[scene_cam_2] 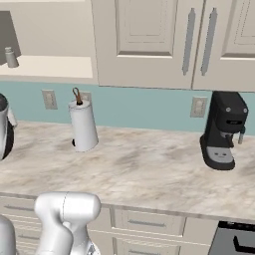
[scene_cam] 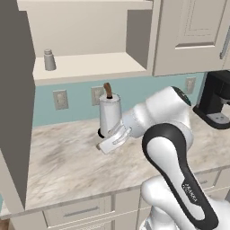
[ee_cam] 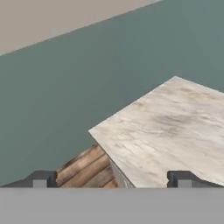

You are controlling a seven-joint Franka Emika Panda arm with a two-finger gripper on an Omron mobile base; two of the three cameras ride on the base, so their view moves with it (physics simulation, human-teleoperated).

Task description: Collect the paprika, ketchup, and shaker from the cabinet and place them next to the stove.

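Shaker [scene_cam: 49,59] on cabinet [scene_cam: 90,67] shelf

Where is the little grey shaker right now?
The shaker stands upright on the open cabinet shelf, near its left end, up and to the left of the paper towel roll on the counter. The right base view shows it at the upper left.

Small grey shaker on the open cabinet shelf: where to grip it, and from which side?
Grip the small grey cylindrical shaker around its straight lower body, below the narrowing rounded top. Come in level from the open front of the cream cabinet: the shaker stands upright near the shelf's left end, with the cabinet side wall close on its left.
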